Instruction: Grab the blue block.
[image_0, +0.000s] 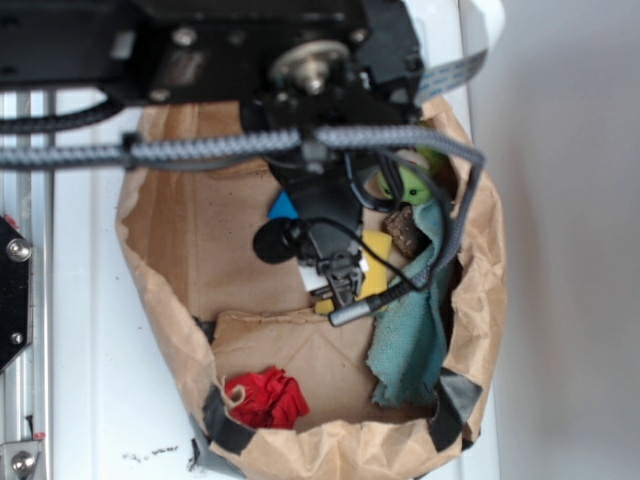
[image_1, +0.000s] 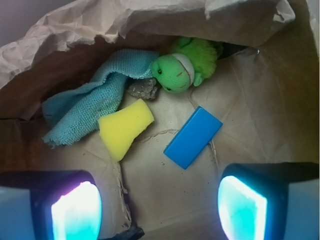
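Approach step, by the look of it. At 9 o'clock in the wrist view lies the teal cloth (image_1: 90, 107), then the yellow sponge (image_1: 124, 126), then the blue block (image_1: 193, 137) flat on the paper bag (image_1: 260, 110) floor, just right of centre, untouched. Claw (image_1: 159, 207) hovers at 6 o'clock, spread wide, empty. Next: shift toward 1 o'clock, turn to straddle the block's narrow width, descend, close. No legible writing or brand anywhere.

The arm reaches down from above, wrist pointing downward. The end effector (image_1: 160, 205) hangs with its two fingers (image_1: 75, 210) spread wide apart, holding nothing.
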